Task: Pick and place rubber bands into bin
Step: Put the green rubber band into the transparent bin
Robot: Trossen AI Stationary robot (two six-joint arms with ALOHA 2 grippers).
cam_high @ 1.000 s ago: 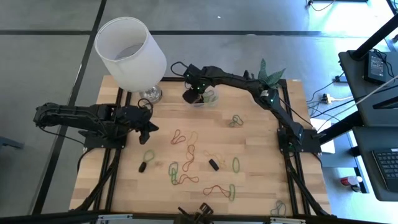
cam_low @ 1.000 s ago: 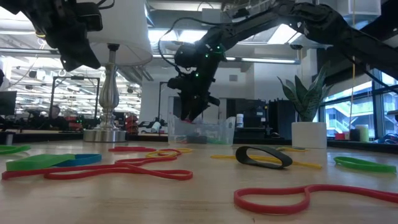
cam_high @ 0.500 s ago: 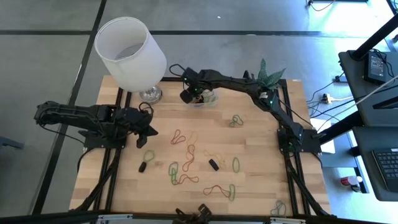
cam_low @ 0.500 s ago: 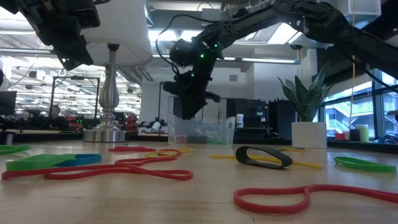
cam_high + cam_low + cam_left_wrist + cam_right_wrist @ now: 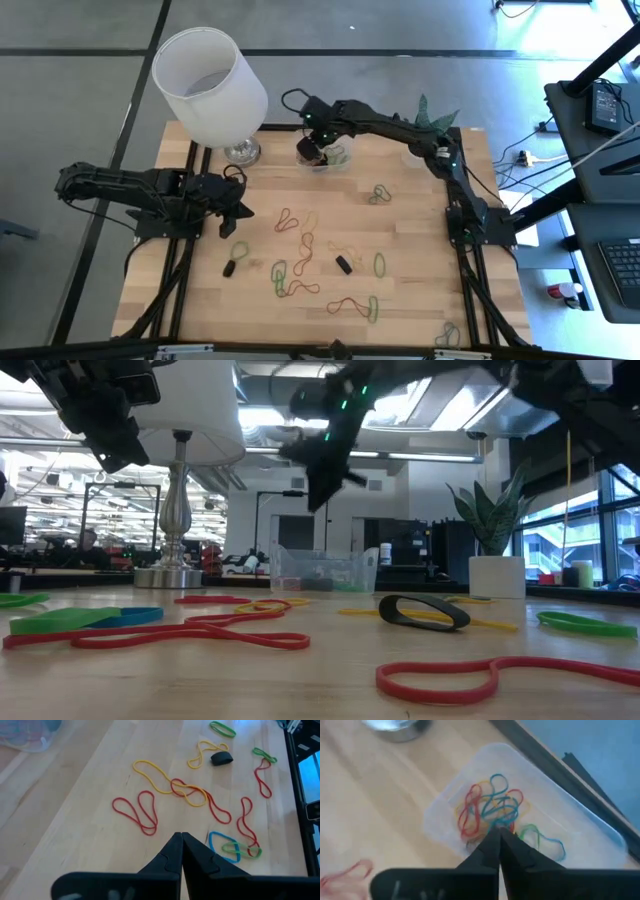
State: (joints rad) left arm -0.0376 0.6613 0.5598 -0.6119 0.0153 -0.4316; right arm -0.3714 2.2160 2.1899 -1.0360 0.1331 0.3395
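The clear bin (image 5: 327, 160) stands at the table's far edge and holds several coloured rubber bands (image 5: 492, 810). My right gripper (image 5: 499, 834) hangs shut above the bin (image 5: 322, 570), clear of its rim, with nothing between its fingers. More rubber bands (image 5: 300, 245) lie loose across the middle of the table, among them red and yellow loops (image 5: 165, 795) and two black ones (image 5: 344, 264). My left gripper (image 5: 181, 838) is shut and empty, hovering over the table's left half (image 5: 243, 210), with a red double loop (image 5: 137, 812) just ahead of it.
A lamp with a large white shade (image 5: 210, 85) and a metal foot (image 5: 168, 575) stands at the far left, close to the bin. A plant in a white pot (image 5: 497, 575) stands at the far right. Bare wood lies between the scattered bands.
My right gripper has risen straight up out of the bin, its fingers coming together on the way, and now hangs well above the rim. The bands in the bin have stayed there.
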